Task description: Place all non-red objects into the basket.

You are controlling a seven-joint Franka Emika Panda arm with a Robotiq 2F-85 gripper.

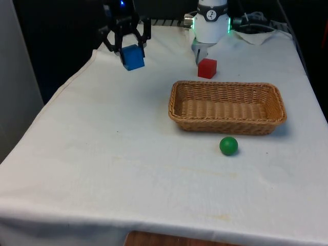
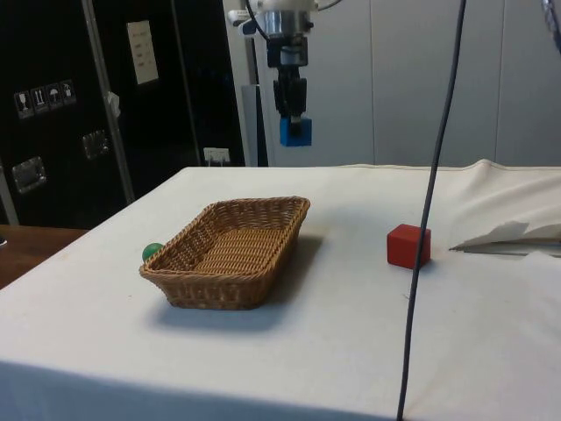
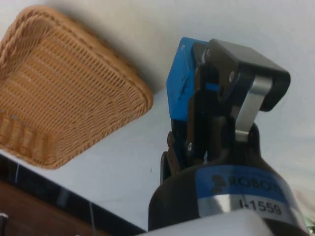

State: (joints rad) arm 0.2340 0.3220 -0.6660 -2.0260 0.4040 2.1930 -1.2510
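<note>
**Blue cube held aloft**

I have the blue cube (image 1: 133,57) clamped between my fingers (image 1: 126,47), well above the counter (image 1: 128,169), toward the front view's left and far end. In the side view the cube (image 2: 295,131) hangs high over the cloth, beyond the far end of the basket (image 2: 230,248). The wicker basket (image 1: 227,106) sits to the front view's right of me, with nothing inside. A green ball (image 1: 228,145) lies just beside its near wall. The red cube (image 1: 207,68) rests beyond the basket's far rim.
</note>
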